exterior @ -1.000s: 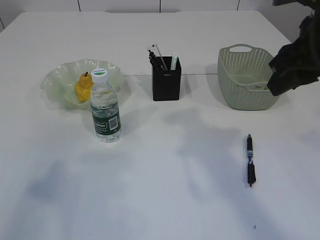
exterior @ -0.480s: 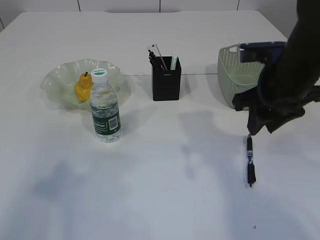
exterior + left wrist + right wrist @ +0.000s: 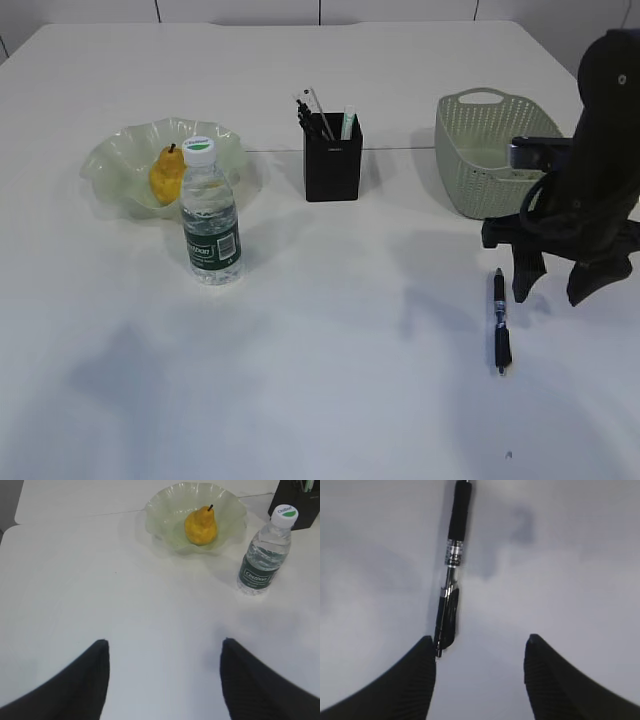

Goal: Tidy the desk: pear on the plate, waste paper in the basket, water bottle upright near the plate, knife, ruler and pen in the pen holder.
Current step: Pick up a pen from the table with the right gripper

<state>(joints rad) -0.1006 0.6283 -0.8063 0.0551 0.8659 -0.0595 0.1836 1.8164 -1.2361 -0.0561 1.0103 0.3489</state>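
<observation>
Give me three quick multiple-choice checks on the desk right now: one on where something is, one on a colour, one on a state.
1. Where does the pen lie?
A. In the pen holder
B. On the table, in front of the basket
C. On the plate

2. What colour is the water bottle's label?
A. Dark green
B. Red
C. Blue

3. How does the right gripper stand?
A. Shut on the pen
B. Open above the table beside the pen
C. Inside the basket

Answers: 1 B, the pen lies flat on the white table, nearer the camera than the basket. 2 A, the water bottle carries a dark green band. 3 B, the right gripper has its fingers spread and nothing between them.
</observation>
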